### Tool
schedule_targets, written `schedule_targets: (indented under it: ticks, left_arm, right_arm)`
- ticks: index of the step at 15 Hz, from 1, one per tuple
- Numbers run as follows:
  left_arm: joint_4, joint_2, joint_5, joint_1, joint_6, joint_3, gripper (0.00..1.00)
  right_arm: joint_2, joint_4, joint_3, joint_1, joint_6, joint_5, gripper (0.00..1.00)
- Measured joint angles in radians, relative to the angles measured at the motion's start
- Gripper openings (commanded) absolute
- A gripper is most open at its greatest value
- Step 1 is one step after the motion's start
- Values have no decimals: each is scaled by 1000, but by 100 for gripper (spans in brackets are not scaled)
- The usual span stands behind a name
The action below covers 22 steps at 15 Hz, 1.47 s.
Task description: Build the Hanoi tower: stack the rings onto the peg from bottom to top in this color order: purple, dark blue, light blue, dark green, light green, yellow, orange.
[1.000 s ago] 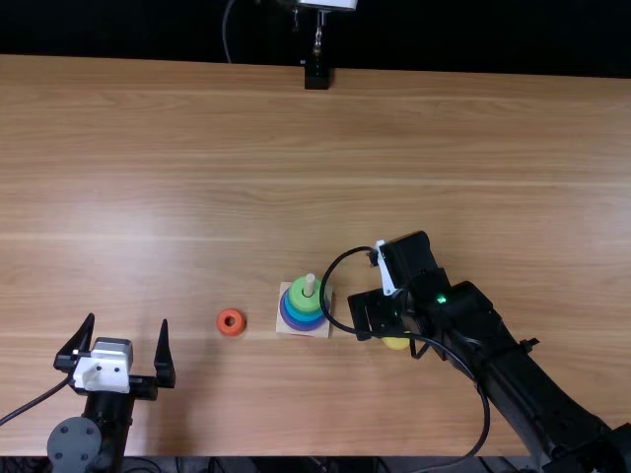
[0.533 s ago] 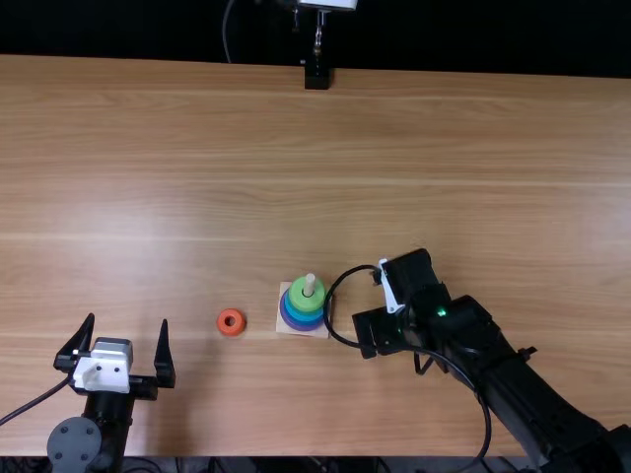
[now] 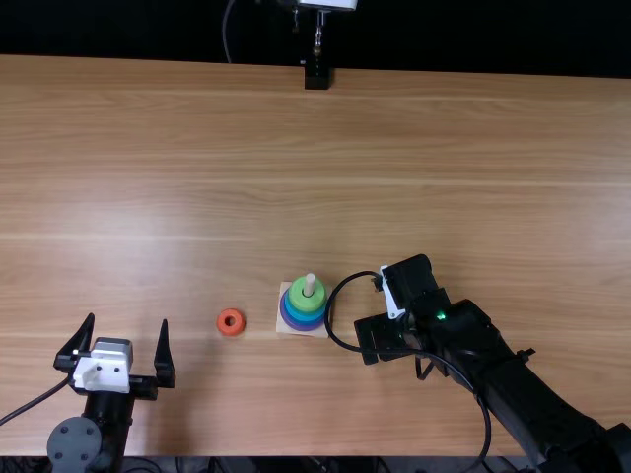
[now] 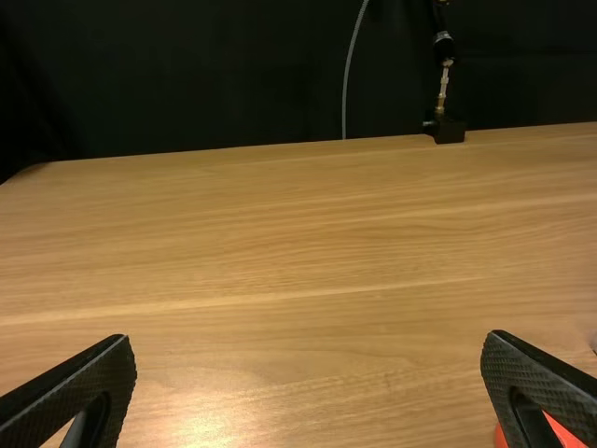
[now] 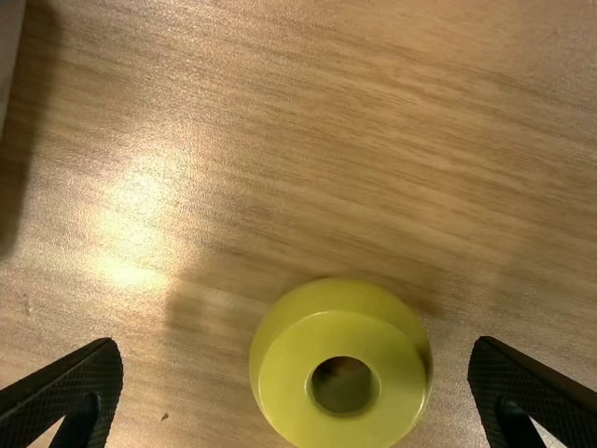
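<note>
In the top view my left gripper (image 3: 128, 323) stands open at the near left; its fingers also stand apart in the left wrist view, around the gripper's gap (image 4: 308, 338). The right gripper (image 3: 380, 336) is low over the table, right of the peg (image 3: 310, 283). On the peg's square base (image 3: 284, 289) are stacked rings, with light green (image 3: 306, 303) on top, light blue (image 3: 304, 316) and purple below. In the right wrist view the open right gripper (image 5: 297, 345) has the yellow ring (image 5: 280, 378) lying flat between its spread fingers, untouched. An orange ring (image 3: 223, 322) lies left of the base.
A black stand (image 3: 316, 76) is at the table's far edge. A cable loops from the right arm close beside the base. The edge of the pale base (image 5: 7, 47) shows in the right wrist view.
The right gripper has shifted slightly toward the near edge and to the right, covering the yellow ring that showed beside it before. The left arm and the stacked rings have stayed still.
</note>
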Motion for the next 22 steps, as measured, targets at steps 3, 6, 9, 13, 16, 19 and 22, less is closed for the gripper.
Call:
schedule_targets:
  ticks: [3, 6, 9, 13, 16, 19, 22]
  left_arm:
    - [0, 0, 0, 0, 0, 0, 100]
    - [0, 0, 0, 0, 0, 0, 100]
    - [0, 0, 0, 0, 0, 0, 100]
    - [0, 0, 0, 0, 0, 0, 100]
    - [0, 0, 0, 0, 0, 0, 100]
    - [0, 0, 0, 0, 0, 0, 100]
    - [0, 0, 0, 0, 0, 0, 100]
  right_arm:
    - [0, 0, 0, 0, 0, 0, 100]
    - [0, 0, 0, 0, 0, 0, 100]
    - [0, 0, 0, 0, 0, 0, 100]
    - [0, -5, 0, 0, 0, 0, 100]
    - [0, -43, 20, 0, 1, 1, 100]
    - [0, -58, 60, 0, 1, 1, 100]
    - [0, -65, 61, 0, 2, 0, 100]
